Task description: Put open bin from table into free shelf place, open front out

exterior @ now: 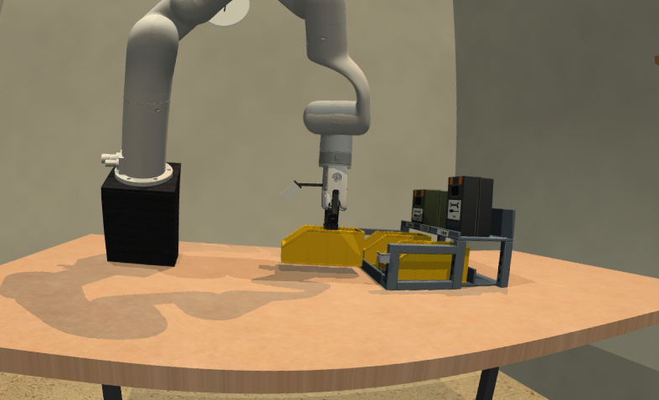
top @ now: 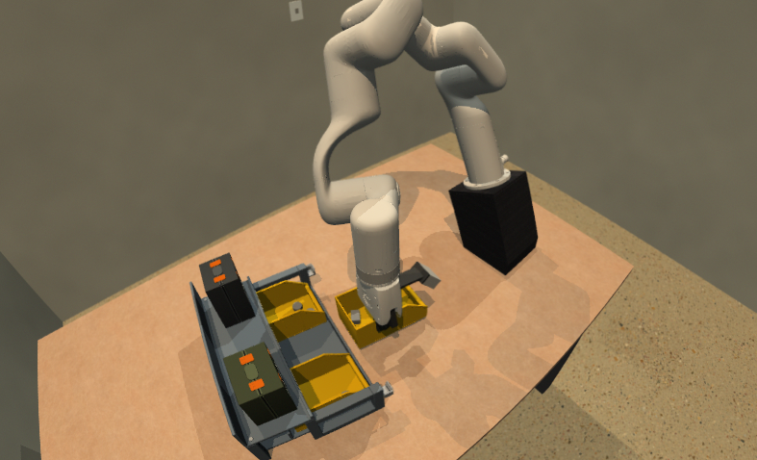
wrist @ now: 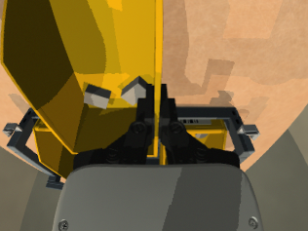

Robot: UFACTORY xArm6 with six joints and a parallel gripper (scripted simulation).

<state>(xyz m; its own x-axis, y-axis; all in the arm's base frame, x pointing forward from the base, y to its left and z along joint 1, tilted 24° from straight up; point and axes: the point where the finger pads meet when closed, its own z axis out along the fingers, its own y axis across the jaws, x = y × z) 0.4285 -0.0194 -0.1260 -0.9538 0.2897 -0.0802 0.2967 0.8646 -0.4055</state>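
The yellow open bin [top: 374, 322] is low over the table just in front of the shelf [top: 290, 354]; I cannot tell whether it touches the table. It also shows in the side view [exterior: 321, 245] and in the wrist view [wrist: 97, 58]. Small grey parts [wrist: 97, 97] lie inside it. My gripper [top: 387, 326] points straight down and is shut on the bin's thin side wall, as the wrist view [wrist: 157, 123] shows. Two other yellow bins [top: 290, 308] [top: 327, 379] stand in the shelf with a free place [top: 307, 343] between them.
A black box [top: 226, 288] and an olive box [top: 258, 382] stand on the shelf's upper board, over the bins' rear ends. The shelf's grey frame [exterior: 441, 253] has a front lip. The arm's black pedestal [top: 494, 219] stands at the back right.
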